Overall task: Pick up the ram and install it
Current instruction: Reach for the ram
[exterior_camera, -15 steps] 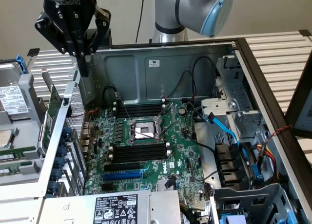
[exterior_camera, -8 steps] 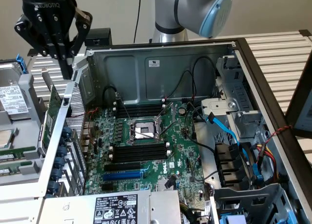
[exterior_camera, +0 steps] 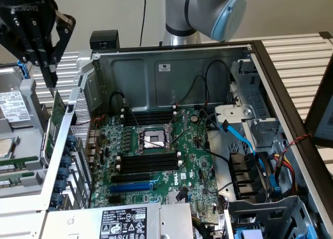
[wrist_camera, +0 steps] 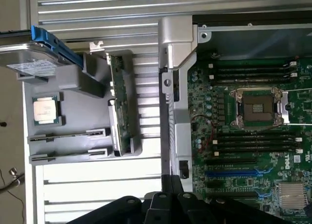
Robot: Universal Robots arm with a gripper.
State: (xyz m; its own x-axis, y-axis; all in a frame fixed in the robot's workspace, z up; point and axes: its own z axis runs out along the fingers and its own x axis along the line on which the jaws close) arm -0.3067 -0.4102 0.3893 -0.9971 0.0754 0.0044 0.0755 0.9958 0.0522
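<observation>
Two ram sticks lie on edge in the slots of a grey tray at the exterior view's left, outside the computer case. In the wrist view these ram sticks appear as thin strips beside a loose processor. My black gripper hangs shut high above the tray's far end, holding nothing. Its dark knuckles sit over the case wall. The motherboard's black memory slots flank the bare processor socket and hold no sticks.
A taller green expansion card stands upright between the tray and the case wall. A hard drive in a blue caddy rests at the tray's far end. Cables and drive bays crowd the case's right side.
</observation>
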